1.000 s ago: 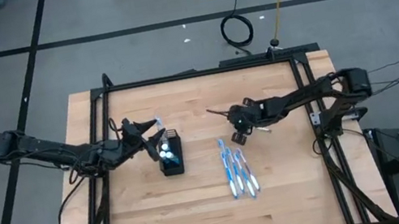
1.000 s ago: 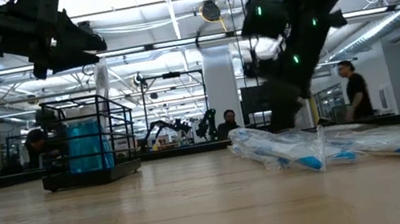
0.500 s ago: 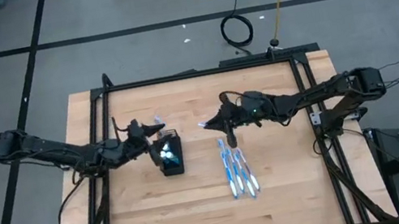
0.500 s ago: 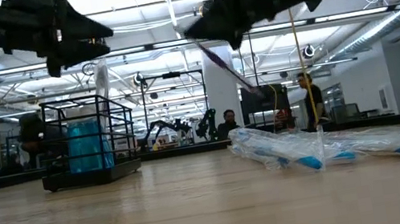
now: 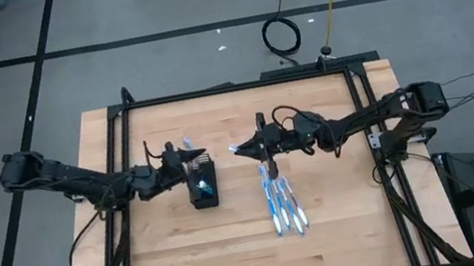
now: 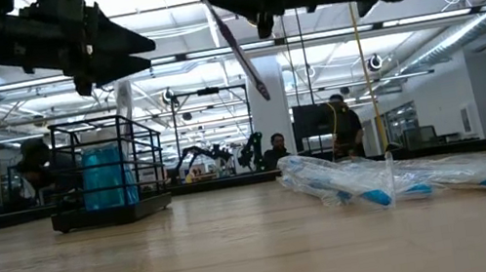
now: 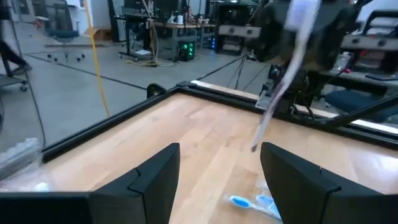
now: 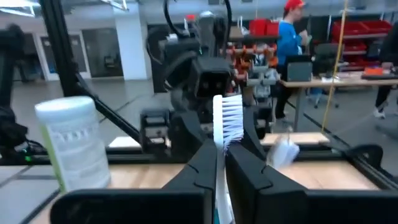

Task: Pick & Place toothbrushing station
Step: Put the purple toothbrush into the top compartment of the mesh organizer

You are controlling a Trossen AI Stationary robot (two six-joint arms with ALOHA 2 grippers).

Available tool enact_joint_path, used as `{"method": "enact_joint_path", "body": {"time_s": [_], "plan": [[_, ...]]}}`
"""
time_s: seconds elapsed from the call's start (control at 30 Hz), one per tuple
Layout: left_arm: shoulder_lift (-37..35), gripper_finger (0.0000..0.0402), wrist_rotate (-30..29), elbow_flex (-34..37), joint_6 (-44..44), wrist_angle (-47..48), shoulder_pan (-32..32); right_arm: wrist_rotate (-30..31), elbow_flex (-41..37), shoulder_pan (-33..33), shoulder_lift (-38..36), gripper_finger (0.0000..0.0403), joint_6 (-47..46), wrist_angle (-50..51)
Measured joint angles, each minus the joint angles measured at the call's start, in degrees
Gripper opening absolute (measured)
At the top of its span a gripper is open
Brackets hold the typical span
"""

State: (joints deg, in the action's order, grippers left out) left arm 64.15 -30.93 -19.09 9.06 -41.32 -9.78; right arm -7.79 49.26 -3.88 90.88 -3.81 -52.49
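Left of right end effector (image 5: 260, 145): mesh holder (image 5: 201, 183)

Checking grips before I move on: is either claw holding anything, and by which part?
The right claw is shut on a toothbrush, gripping it near the bristle end, with the handle hanging below. The left claw is open beside the black mesh holder and holds nothing.
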Motion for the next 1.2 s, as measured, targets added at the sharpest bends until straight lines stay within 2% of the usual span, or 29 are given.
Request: {"method": "enact_joint_path", "body": {"time_s": [0.13,0.3,0.43,0.7,0.97,1.07,1.2], "plan": [[2.0,0.0232,4.8,0.0,-1.7,-6.4,1.0,0.2,0.0,0.2,2.4,0.001,0.0,-5.0],[5.7,0.0232,8.7,-0.2,-4.1,-12.8,2.0,0.1,0.0,0.3,3.8,0.001,-0.3,-5.8],[9.2,0.0232,9.2,-2.6,-4.2,-13.0,2.5,0.2,0.0,0.2,3.7,0.001,-1.6,-6.2],[18.8,0.0232,15.5,-12.0,-9.3,-12.8,2.8,0.2,0.0,0.2,3.7,0.0011,-1.5,-6.0],[23.9,0.023,15.4,-18.4,-12.8,-12.0,2.9,0.0,0.0,0.2,3.6,0.0011,-1.5,-6.1],[24.0,0.021,15.4,-18.5,-12.3,-11.7,3.4,0.0,0.0,0.2,3.6,0.0011,-1.5,-6.0],[24.0,0.0152,15.4,-18.5,-11.6,-11.1,3.6,-1.4,0.0,0.2,3.6,0.0011,-1.5,-5.8]]}}
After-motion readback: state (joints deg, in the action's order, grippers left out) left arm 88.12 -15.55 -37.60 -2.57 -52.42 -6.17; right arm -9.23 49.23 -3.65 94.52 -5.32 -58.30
